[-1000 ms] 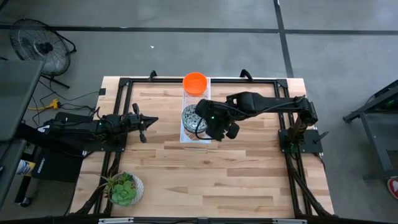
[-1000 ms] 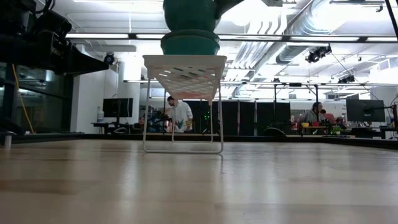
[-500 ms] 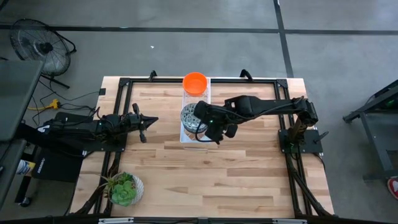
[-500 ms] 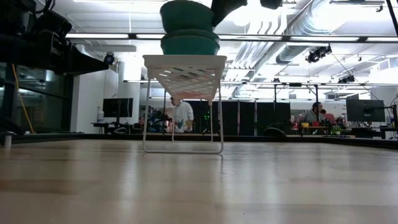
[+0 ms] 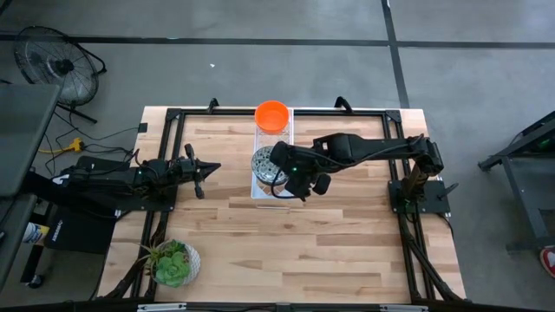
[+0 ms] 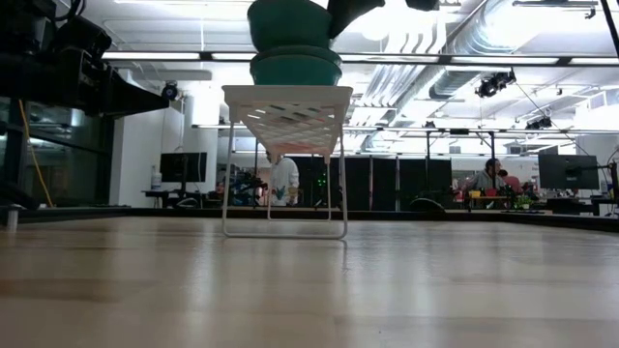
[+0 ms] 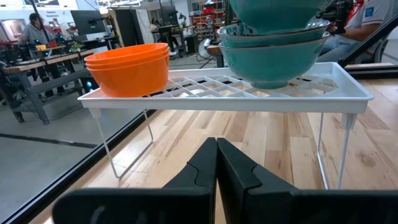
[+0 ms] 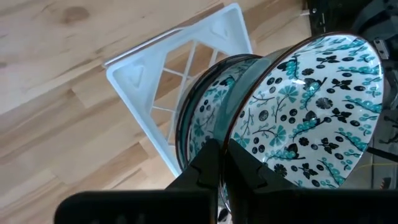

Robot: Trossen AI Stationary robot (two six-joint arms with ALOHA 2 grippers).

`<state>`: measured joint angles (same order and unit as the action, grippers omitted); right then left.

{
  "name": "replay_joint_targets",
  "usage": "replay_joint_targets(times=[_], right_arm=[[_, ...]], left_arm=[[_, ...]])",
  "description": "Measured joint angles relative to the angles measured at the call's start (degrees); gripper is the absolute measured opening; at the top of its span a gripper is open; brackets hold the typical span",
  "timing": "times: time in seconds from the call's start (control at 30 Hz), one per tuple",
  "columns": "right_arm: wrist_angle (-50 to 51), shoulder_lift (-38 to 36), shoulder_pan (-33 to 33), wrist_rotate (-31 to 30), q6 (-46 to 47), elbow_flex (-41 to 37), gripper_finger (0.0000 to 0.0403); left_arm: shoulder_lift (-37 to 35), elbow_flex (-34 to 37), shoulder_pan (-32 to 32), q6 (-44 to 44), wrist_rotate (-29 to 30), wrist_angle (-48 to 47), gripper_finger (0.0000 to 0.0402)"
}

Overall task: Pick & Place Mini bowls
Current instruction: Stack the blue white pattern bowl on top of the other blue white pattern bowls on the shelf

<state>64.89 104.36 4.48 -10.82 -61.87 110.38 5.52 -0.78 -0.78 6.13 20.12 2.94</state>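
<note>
Mini bowls sit on a white wire rack by the middle of the table's far edge. From above, the orange bowls are nested at the rack's far end and the patterned bowls are stacked at its near end. The right gripper is over that stack, fingers pinched on the rim of the top patterned bowl. The left gripper waits near the table's left edge, fingers pressed together on nothing. A potted plant stands at the near left corner.

From table height, the rack carries the teal stack, with the top bowl tilted above it.

The left wrist view shows its shut fingers, the orange bowls and the teal stack on the rack.

The right wrist view shows its fingers clamped on the patterned bowl, which is tipped over the stack below.
</note>
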Motion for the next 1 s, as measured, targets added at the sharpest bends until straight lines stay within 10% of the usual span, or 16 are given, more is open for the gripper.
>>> replay_joint_targets(times=[1.0], right_arm=[[2.1, 2.6, -2.2, 0.8, 2.9, 0.0, 0.0]], left_arm=[[0.0, 0.0, 0.0, 0.0, -0.1, 0.0, 0.0001]])
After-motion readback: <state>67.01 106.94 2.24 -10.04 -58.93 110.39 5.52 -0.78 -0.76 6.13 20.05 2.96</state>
